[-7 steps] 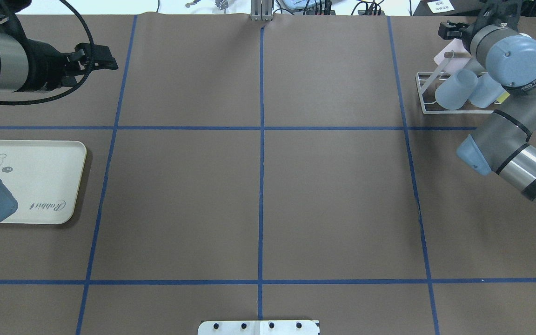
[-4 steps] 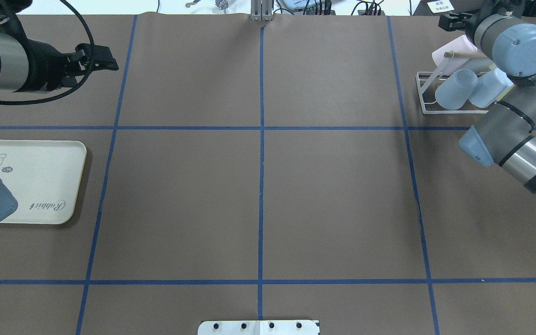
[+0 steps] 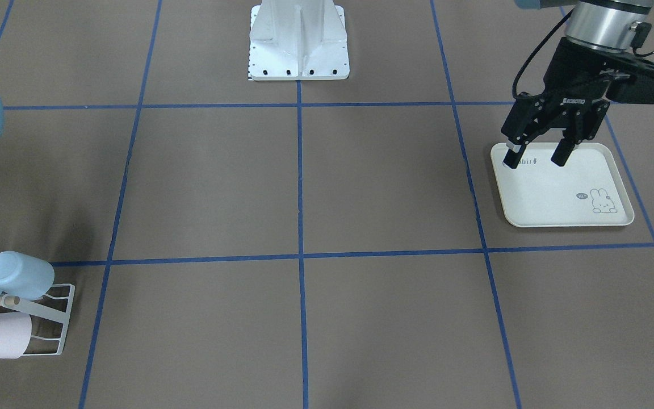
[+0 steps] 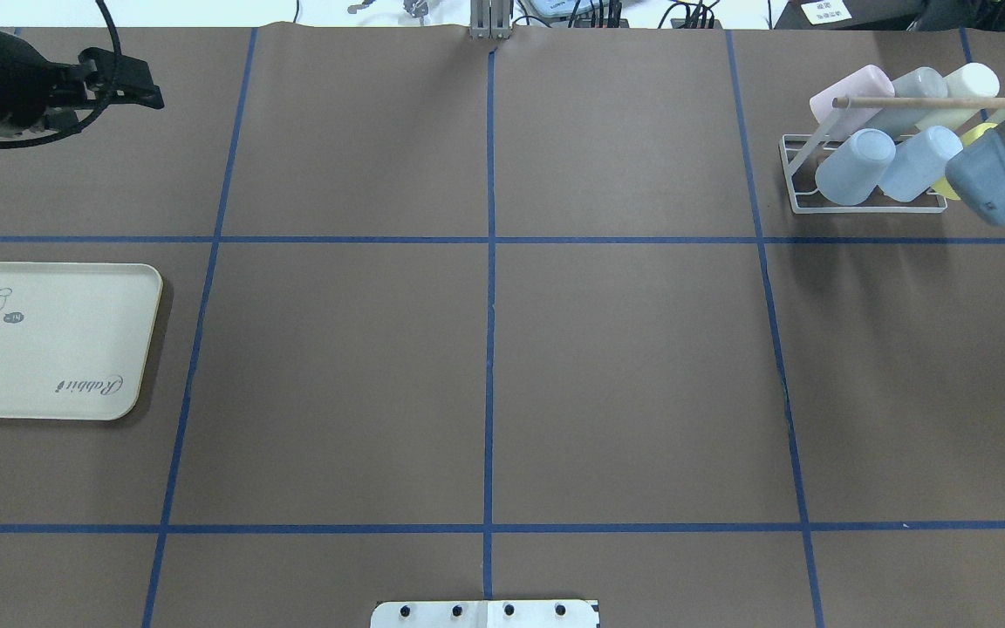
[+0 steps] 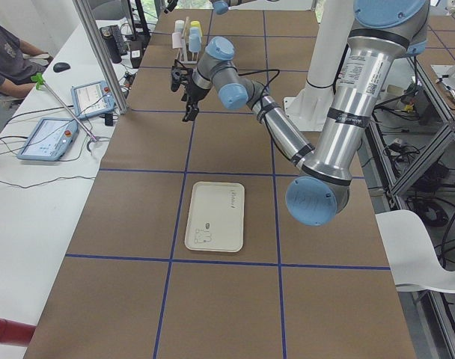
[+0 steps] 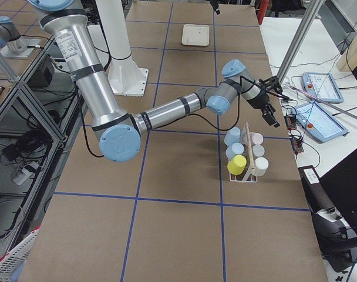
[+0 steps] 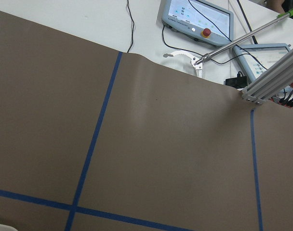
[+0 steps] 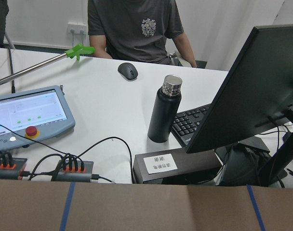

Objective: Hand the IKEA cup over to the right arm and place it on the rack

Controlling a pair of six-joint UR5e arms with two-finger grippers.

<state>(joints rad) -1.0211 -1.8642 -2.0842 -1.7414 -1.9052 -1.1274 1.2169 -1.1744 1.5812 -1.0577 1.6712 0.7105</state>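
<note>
The rack (image 4: 795, 199) stands at the table's far right with a wooden dowel (image 4: 921, 102) across its top. Several pastel cups rest on it, among them a pale blue cup (image 4: 856, 166) and a pink cup (image 4: 851, 96); in the front-facing view the rack (image 3: 57, 324) shows at the lower left. My left gripper (image 3: 534, 161) hangs open above the far end of the cream tray (image 3: 560, 196), nothing between its fingers. My right gripper (image 6: 271, 117) shows only in the side views, just beyond the rack; I cannot tell its state. Neither gripper holds a cup.
The cream rabbit-print tray (image 4: 58, 340) lies at the table's left edge. The right arm's wrist (image 4: 987, 179) overhangs the rack's right end. Beyond the far edge are tablets, cables, a black bottle (image 8: 163, 110) and a seated person (image 8: 137, 24).
The right arm has swung off to the right, its gripper leaving the overhead view and uncovering the cups on the rack. The left gripper has drawn back toward the far left corner.
</note>
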